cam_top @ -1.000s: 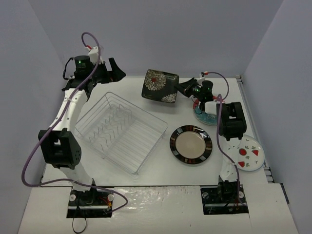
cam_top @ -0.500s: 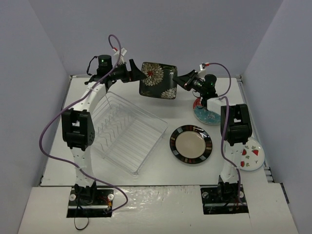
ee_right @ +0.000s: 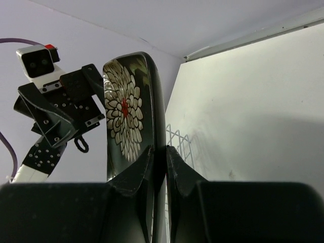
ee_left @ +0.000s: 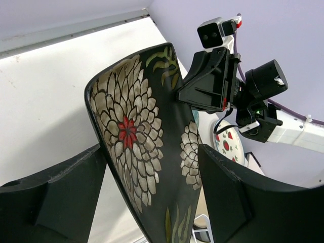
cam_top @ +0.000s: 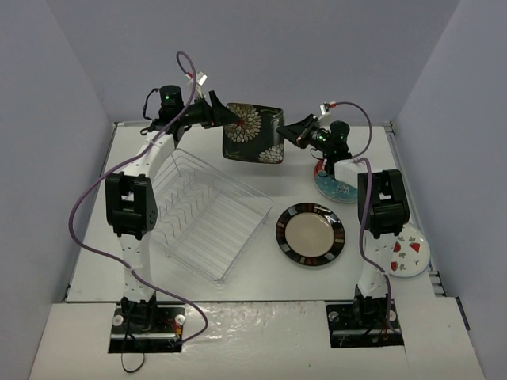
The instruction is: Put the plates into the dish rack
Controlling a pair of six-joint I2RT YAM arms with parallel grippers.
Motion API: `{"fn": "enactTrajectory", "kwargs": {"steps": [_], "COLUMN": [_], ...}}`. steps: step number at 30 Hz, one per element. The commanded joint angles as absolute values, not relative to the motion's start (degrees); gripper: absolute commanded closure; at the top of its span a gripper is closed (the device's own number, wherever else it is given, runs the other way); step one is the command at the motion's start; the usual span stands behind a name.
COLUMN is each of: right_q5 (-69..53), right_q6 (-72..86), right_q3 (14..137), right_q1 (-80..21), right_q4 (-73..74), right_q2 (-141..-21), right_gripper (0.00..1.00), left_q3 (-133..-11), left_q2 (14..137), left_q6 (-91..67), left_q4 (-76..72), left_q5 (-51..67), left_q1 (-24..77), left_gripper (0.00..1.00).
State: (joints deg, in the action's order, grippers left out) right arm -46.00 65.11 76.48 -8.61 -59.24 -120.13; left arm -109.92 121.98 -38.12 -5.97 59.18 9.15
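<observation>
The square black floral plate [cam_top: 253, 133] hangs tilted in the air above the table's far side. My right gripper [cam_top: 287, 131] is shut on its right edge; in the right wrist view both fingers [ee_right: 143, 167] pinch the plate [ee_right: 124, 116] rim. My left gripper [cam_top: 224, 117] straddles the plate's left edge, jaws open, with the plate [ee_left: 147, 142] between them and a gap showing on one side. The dish rack [cam_top: 198, 214] lies below and to the left, with no plate in it. The beige striped-rim plate [cam_top: 310, 234], the red-and-teal plate [cam_top: 337, 188] and the white red-triangle plate [cam_top: 405, 249] rest on the table.
The right arm's forearm [cam_top: 382, 202] crosses over part of the red-and-teal plate. Grey walls close in the table at the back and both sides. The rack's wire corner [ee_right: 177, 139] shows just beyond the held plate in the right wrist view.
My left arm swung in from the far left to the plate's left edge and its jaws have narrowed around it. The right gripper carried the plate slightly leftward.
</observation>
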Motion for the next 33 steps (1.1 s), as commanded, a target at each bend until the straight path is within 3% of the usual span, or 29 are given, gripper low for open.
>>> {"fn": "enactTrajectory", "kwargs": {"steps": [1, 10, 16, 18, 22, 31, 33], "right_q5": [-48.6, -48.6, -48.3, -48.2, -48.1, -51.7, -53.5], "right_q6": [70.5, 77.0, 77.1, 77.0, 75.5, 64.1, 61.9], "right_q3": [78.3, 77.4, 77.0, 76.7, 75.9, 75.9, 76.7], "right_q1": [-9.6, -10.1, -10.1, -10.0, -9.6, -9.9, -10.3], "right_q4": [-73.2, -81.4, -81.8, -81.6, -80.7, -73.1, -74.1], "right_q2": [-112.3, -113.6, -113.7, -113.6, -113.0, -108.5, -108.1], "right_gripper": [1.0, 1.0, 1.0, 1.0, 1.0, 0.98, 0.82], "left_q3": [-110.2, -109.5, -107.4, -106.8, -105.8, -113.7, -115.2], "left_q2": [118.8, 117.8, 116.0, 114.7, 113.4, 111.5, 110.9], "left_q6": [-40.4, -33.0, -34.0, -33.9, -33.6, -16.2, -12.7], "left_q4": [-14.8, -6.4, -8.6, -9.0, -9.2, 4.6, 7.1], "left_q5": [63.2, 59.9, 60.0, 59.9, 59.4, 64.4, 66.1], "left_q1": [10.3, 11.9, 12.0, 11.9, 11.9, 11.4, 11.0], "left_gripper": [0.32, 0.36, 0.7, 0.74, 1.0, 1.0, 1.0]}}
